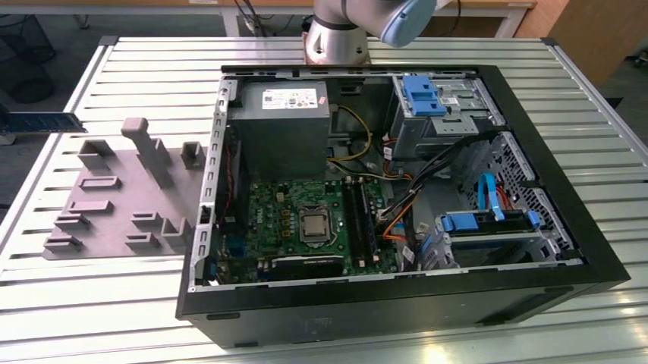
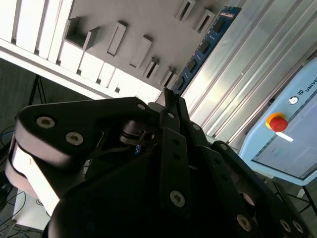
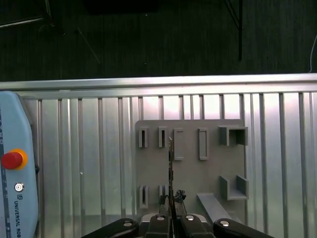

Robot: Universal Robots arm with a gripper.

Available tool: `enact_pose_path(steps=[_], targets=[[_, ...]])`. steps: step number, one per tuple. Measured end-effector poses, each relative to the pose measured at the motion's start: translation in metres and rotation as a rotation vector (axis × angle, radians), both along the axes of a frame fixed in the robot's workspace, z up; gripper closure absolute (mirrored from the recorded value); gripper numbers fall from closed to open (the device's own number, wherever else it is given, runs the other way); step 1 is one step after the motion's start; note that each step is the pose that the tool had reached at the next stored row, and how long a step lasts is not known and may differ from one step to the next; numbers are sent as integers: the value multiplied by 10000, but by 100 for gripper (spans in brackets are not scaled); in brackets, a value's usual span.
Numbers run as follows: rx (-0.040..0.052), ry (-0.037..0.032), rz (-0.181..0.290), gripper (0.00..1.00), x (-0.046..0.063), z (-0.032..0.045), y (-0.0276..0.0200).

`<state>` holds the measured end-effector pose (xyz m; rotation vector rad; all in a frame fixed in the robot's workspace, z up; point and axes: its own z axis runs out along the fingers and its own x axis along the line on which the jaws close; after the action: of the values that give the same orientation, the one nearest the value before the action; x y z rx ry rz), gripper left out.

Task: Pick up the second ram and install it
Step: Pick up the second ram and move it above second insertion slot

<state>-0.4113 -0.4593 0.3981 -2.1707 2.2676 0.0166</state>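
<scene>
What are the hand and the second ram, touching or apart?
Touching. In the second wrist view the second ram sticks out of the hand, which clamps its near end.

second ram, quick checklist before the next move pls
1. second ram clamped between the fingers: ok
2. Ram in line with the fingers, seen edge-on in the first wrist view: ok
3. Ram clear of the fixture plate and its slots: ok
4. computer case open, motherboard exposed: ok
5. Free memory slot on the motherboard: cannot tell
6. Ram's notch matched to the slot: cannot tell
</scene>
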Motion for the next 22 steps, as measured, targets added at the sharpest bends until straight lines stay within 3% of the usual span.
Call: enact_pose_path(steps=[22], targets=[[0, 0, -1, 86, 251, 0, 0]])
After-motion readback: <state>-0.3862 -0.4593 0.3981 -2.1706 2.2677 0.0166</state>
